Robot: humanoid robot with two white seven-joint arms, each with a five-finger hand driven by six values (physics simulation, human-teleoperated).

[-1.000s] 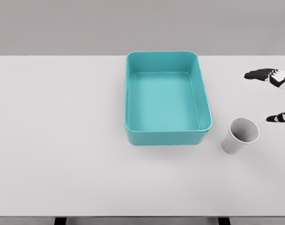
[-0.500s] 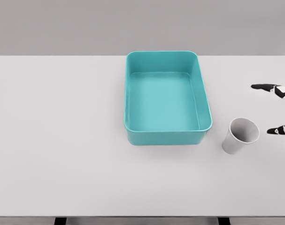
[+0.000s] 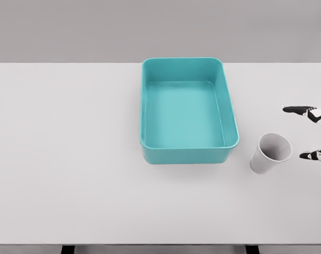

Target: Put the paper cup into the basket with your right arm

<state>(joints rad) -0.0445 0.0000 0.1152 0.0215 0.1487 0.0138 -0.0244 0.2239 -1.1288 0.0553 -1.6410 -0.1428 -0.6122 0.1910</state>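
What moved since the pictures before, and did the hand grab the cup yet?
Only the right hand moved: it dropped lower at the right edge, and its fingers now sit spread on either side of the paper cup's height. It has not touched the cup. The cup, the basket and the table stayed put.

Paper cup point(image 3: 270, 153): white, empty, standing on the white table point(image 3: 70, 159) with its open mouth up and tilted toward the camera, so the inner wall shows; its base points down and to the left. It stands just to the right of the basket's near right corner, apart from it. Basket point(image 3: 187, 154): teal, rectangular, with rounded corners, a rolled rim and solid walls; upright, empty, at the table's middle, long side running away from the camera.
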